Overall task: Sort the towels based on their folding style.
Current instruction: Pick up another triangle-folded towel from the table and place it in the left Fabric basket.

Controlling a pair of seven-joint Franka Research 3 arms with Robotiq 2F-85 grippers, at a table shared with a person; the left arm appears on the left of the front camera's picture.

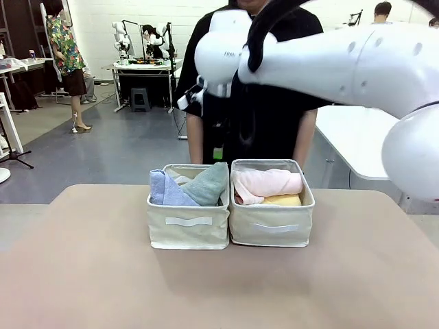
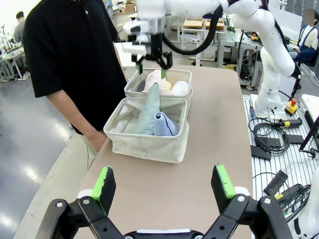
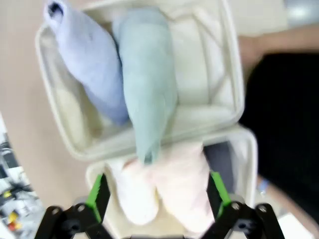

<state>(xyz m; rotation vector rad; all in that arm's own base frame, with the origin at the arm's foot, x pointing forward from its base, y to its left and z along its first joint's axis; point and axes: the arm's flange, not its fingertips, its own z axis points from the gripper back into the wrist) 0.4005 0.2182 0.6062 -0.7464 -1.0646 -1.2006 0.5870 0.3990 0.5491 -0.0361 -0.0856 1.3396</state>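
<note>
Two cone-folded towels, lavender-blue (image 1: pixel 164 190) and grey-green (image 1: pixel 208 184), lean together in the left cream basket (image 1: pixel 188 233). In the right basket (image 1: pixel 271 233) a pink roll (image 1: pixel 267 184) lies on a yellow roll (image 1: pixel 282 200). The left wrist view adds a white roll (image 2: pixel 180 88) beside the pink one (image 2: pixel 155 79). My right gripper (image 3: pixel 157 191) hangs open and empty just above the pink roll (image 3: pixel 179 184), with a dark grey towel (image 3: pixel 219 154) at its side. It appears from afar as the right gripper (image 2: pixel 152 62) over the far basket. My left gripper (image 2: pixel 162 172) is open over bare table, short of the baskets.
A person in black (image 1: pixel 254 103) stands close behind the baskets, one hand (image 2: pixel 94 139) at the table edge. My right arm (image 1: pixel 329 65) spans the top of the front view. Bare tabletop (image 1: pixel 82 274) lies in front of and beside the baskets.
</note>
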